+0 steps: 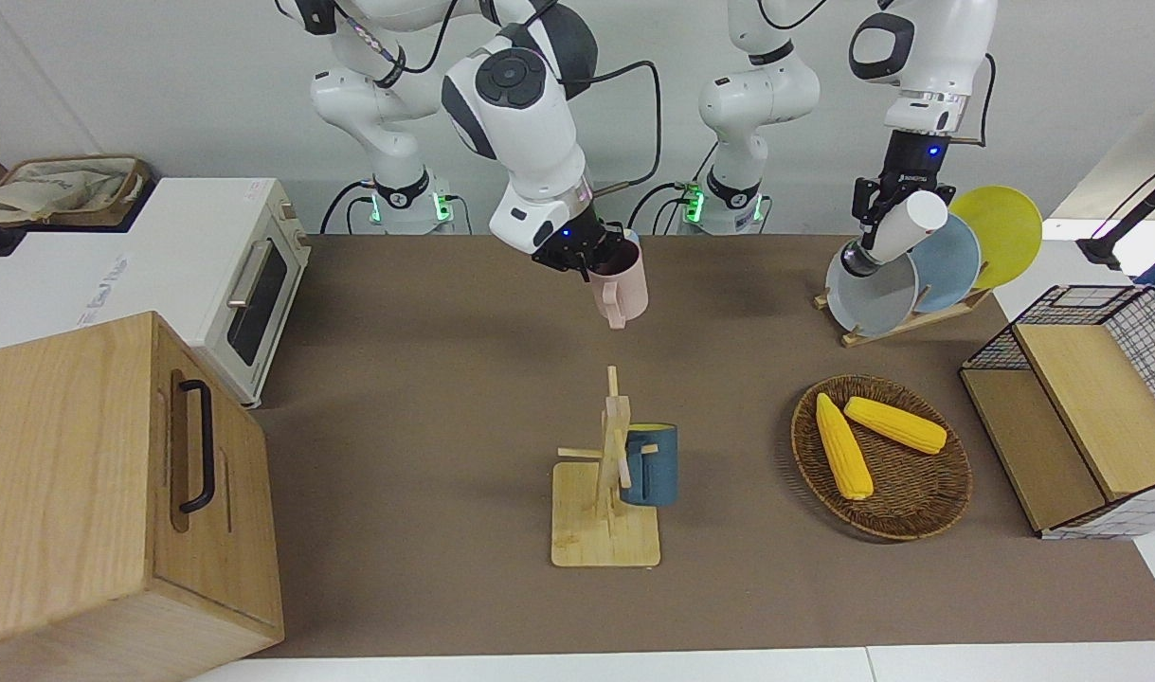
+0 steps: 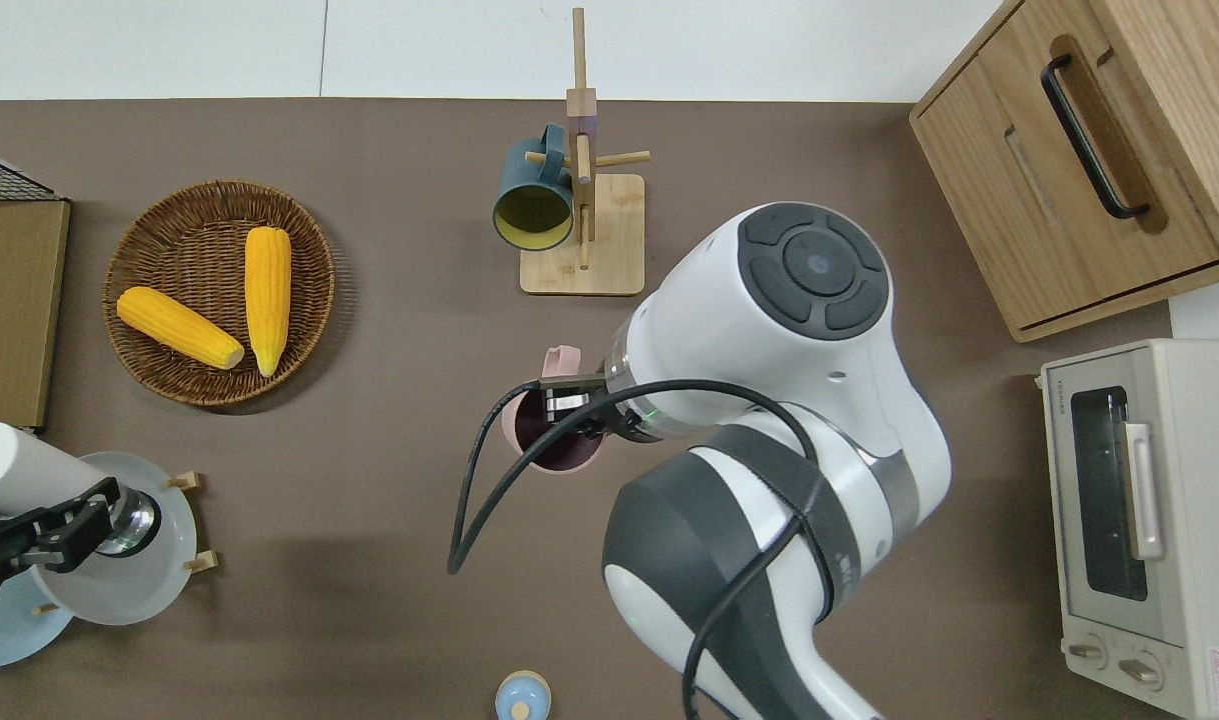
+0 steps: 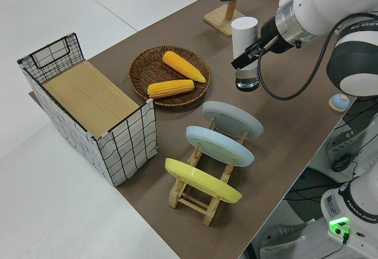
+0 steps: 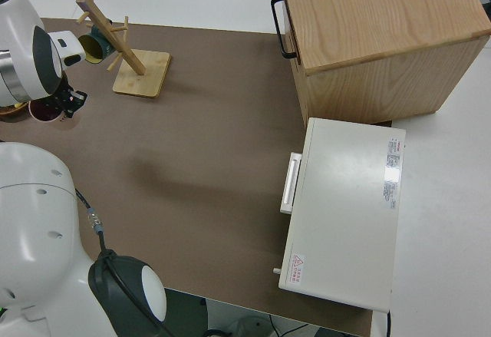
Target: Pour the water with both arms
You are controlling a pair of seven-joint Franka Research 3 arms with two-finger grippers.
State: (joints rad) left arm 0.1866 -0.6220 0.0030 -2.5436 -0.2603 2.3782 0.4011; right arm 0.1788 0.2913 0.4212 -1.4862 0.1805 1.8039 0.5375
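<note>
The right gripper (image 1: 591,260) has its jaws clamped on the rim of a pink mug (image 1: 622,289) hanging below them, the left gripper (image 1: 882,216) has its jaws closed around a tilted white bottle (image 1: 904,230), so pouring awaits bringing bottle mouth over mug

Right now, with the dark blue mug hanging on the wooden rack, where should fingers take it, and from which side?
Take the dark blue mug by its rim at the open mouth, which shows in the overhead view, coming from above. Its handle is hooked over a peg of the wooden rack, so the handle side is blocked.
</note>
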